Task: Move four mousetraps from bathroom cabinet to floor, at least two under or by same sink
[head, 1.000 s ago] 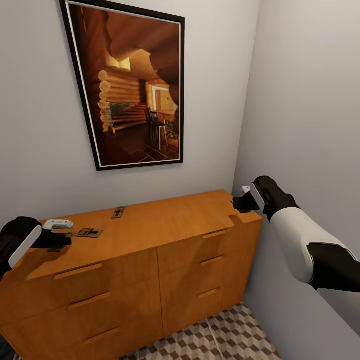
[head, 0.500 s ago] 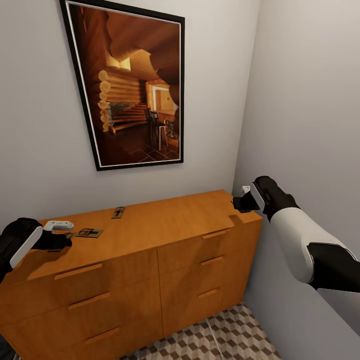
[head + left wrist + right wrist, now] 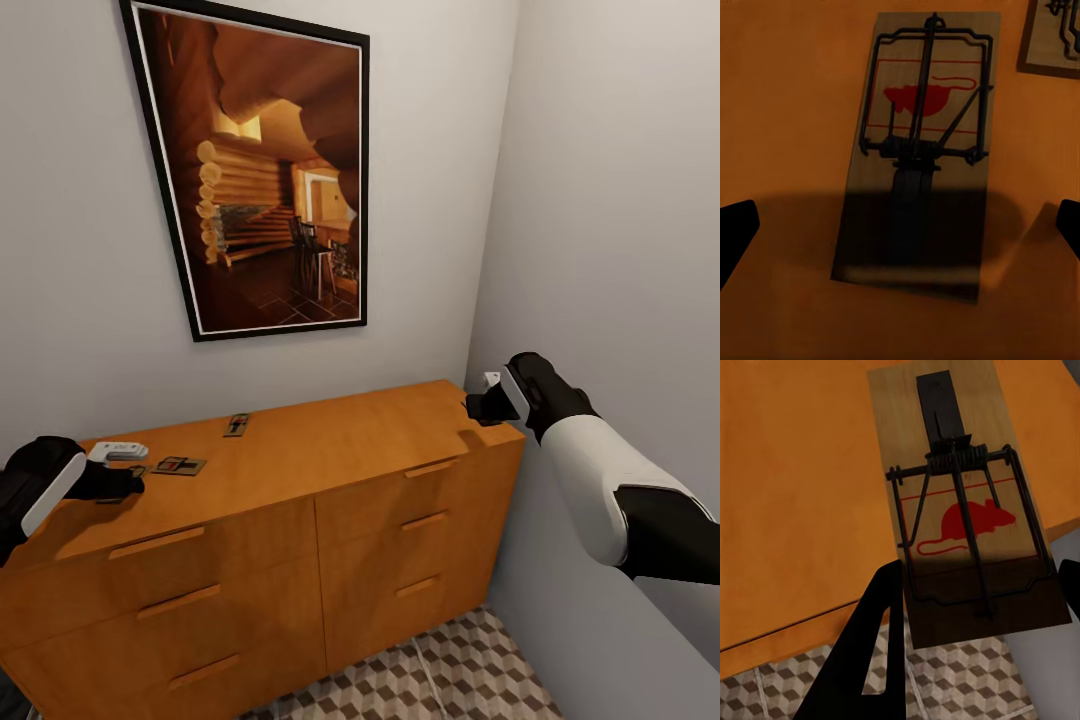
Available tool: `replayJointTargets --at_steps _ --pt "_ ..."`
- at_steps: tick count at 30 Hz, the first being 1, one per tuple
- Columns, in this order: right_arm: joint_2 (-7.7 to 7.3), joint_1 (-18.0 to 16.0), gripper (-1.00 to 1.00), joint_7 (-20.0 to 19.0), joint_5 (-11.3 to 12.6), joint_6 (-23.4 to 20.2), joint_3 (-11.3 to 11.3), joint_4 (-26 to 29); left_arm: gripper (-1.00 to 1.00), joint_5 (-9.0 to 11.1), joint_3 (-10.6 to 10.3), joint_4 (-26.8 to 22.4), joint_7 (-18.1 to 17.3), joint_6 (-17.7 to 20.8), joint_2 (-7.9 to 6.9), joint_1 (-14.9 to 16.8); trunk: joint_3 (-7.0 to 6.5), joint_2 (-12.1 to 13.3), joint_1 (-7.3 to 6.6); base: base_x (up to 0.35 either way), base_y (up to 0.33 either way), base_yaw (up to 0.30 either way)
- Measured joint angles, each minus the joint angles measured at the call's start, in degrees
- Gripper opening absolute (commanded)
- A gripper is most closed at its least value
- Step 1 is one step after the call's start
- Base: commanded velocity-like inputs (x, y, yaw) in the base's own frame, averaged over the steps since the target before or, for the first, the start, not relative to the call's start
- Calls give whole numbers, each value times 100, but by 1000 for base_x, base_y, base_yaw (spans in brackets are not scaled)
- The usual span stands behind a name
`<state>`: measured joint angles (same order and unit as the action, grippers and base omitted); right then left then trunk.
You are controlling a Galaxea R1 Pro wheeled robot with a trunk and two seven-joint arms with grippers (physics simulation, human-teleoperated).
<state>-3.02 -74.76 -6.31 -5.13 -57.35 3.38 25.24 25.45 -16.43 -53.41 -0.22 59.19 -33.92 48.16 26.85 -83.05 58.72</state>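
Observation:
The orange-brown cabinet (image 3: pixel 350 440) stands against the wall. Two mousetraps lie on its top, one (image 3: pixel 238 425) near the wall and one (image 3: pixel 180 465) towards the left end. My left gripper (image 3: pixel 125 485) hovers open just beside that one; in the left wrist view it (image 3: pixel 904 225) straddles another mousetrap (image 3: pixel 919 120) lying flat, with both fingers clear of the board. At the cabinet's right front corner my right gripper (image 3: pixel 478 405) is shut on a mousetrap (image 3: pixel 960 525) that overhangs the edge above the bathroom floor (image 3: pixel 967 682). The bathroom sink is out of view.
A small white object (image 3: pixel 118 451) lies on the cabinet top behind my left gripper. A large framed picture (image 3: pixel 265 170) hangs above. The right wall (image 3: pixel 620 250) runs close beside my right arm. Patterned floor tiles (image 3: pixel 430 680) show in front of the cabinet.

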Motion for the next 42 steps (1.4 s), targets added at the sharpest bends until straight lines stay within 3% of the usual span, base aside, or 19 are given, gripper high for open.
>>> replayJointTargets --at_steps 11,12,15,17,28,33,42 --pt "0 0 -100 0 0 0 0 -16 100 -28 3 -5 6 -1 17 0 0 0 0 0 0 0" --pt "0 0 -100 0 0 0 0 -16 -100 -36 4 -7 4 -1 21 0 0 0 0 0 0 0" --pt "0 0 -100 0 -1 0 0 -16 -100 42 9 7 -7 -1 39 -1 0 1 0 0 0 0" --pt "0 0 -100 0 -1 0 0 -16 -100 -188 9 25 8 3 43 1 0 0 0 0 0 0" --pt "-8 0 -100 0 -1 0 0 -16 -100 98 9 -18 -10 -2 107 -3 1 1 0 0 0 0" --pt "-9 0 -100 -3 0 0 0 -16 -100 -1 20 3 -21 12 122 -2 0 1 0 0 0 0" --pt "-9 0 -100 -9 -8 -8 -1 -16 -100 18 41 -86 -22 56 46 -6 1 1 1 0 0 0"
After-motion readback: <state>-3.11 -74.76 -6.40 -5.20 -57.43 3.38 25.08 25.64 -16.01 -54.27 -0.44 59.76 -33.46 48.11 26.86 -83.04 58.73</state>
